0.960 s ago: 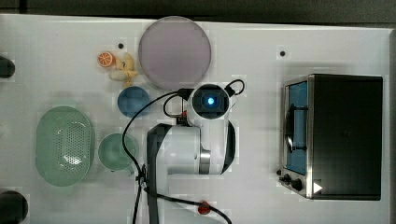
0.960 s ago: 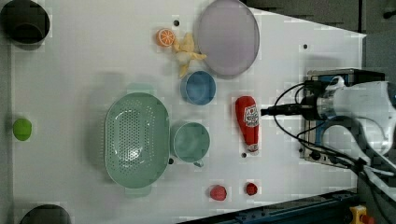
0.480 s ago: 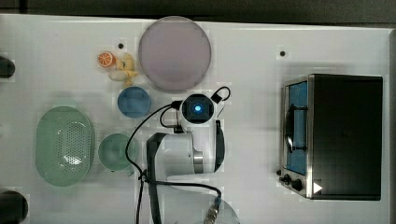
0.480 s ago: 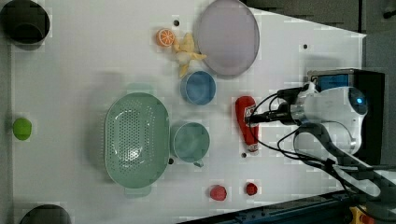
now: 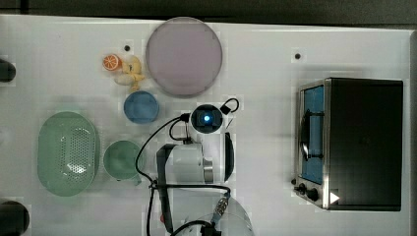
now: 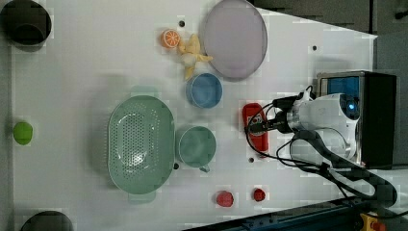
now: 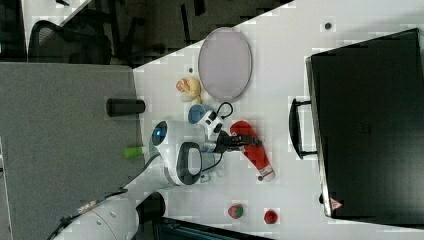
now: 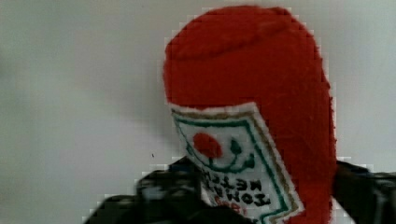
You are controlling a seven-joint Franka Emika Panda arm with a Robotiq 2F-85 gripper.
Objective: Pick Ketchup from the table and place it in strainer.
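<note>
A glossy white arm point(image 5: 189, 160) with dark grey joint bands, a glowing blue light and looping black cables.

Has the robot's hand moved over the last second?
Yes. In the left view the hand has travelled from beside the toaster oven leftward, toward the blue cup, onto the ketchup bottle.

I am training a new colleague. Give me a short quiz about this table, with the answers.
1. True or false: the ketchup lies inside the strainer.
2. In the left view, what stands between strainer and ketchup? A) green cup B) a book C) a knife
3. Fill in: near the left view's bottom edge lie ___ small red fruits.
Key: 1 false; 2 A; 3 two.
</note>
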